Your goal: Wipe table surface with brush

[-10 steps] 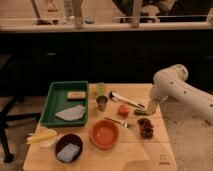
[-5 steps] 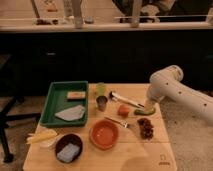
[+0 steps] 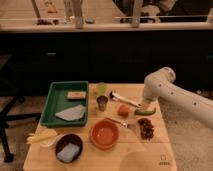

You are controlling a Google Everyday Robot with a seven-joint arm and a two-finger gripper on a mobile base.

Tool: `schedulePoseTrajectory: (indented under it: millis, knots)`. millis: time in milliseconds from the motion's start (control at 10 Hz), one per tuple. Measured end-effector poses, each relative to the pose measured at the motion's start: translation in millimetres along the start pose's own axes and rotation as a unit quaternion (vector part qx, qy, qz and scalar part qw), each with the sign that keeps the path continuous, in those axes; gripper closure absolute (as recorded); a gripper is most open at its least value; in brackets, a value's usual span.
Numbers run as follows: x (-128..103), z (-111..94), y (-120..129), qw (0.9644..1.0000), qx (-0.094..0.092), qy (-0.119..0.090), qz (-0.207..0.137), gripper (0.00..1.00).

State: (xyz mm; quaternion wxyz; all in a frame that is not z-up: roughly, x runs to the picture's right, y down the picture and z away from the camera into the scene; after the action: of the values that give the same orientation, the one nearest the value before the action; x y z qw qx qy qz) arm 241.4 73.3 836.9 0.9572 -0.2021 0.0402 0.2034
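Note:
The brush (image 3: 124, 99) lies on the light wooden table surface (image 3: 137, 152), back of centre. Its whitish round head points left and its light handle runs right toward the green pepper (image 3: 145, 111). My gripper (image 3: 145, 103) hangs from the white arm at the right. It is well above the table at the handle's right end, above the pepper. It is not touching the brush.
A green tray (image 3: 54, 107) with a cloth and a block stands at the left. Also on the table are a metal cup (image 3: 102, 103), a green cup (image 3: 101, 88), a tomato (image 3: 123, 110), a fork (image 3: 117, 121), a red bowl (image 3: 105, 135), a dark bowl (image 3: 69, 148), a banana (image 3: 41, 136) and dark grapes (image 3: 146, 128).
The arm has swung a little to the left, bringing my gripper closer to the brush handle's end. The things on the table have not moved.

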Motion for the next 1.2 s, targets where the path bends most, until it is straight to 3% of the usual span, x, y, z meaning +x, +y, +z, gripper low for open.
schedulePoseTrajectory:
  millis: [500, 1200]
  knots:
    - [-7, 22, -21, 0.998, 0.045, -0.024, 0.038, 0.2]
    - [-13, 29, -26, 0.9977, 0.045, -0.03, 0.04, 0.2]
